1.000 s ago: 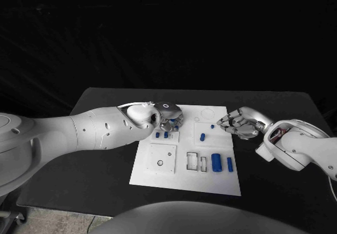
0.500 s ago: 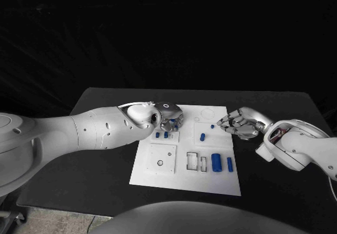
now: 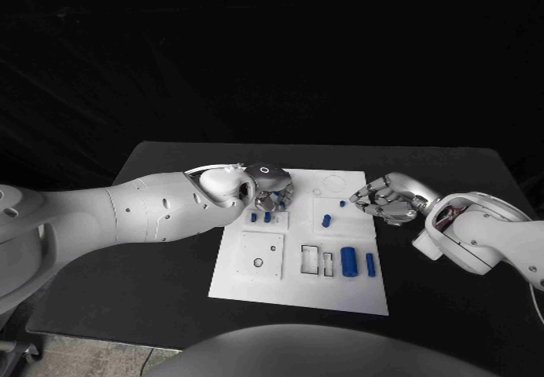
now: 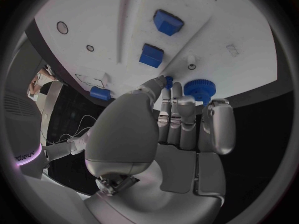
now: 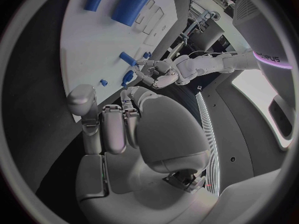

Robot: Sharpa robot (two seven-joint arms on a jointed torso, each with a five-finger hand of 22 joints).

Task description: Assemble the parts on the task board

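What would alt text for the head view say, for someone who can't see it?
Two white robot arms reach over a white board on a black table. The left hand hangs over the board's far left part; the right hand sits at its right edge. Small blue parts lie on the board.

Head cam overhead; 2 wrist cams.
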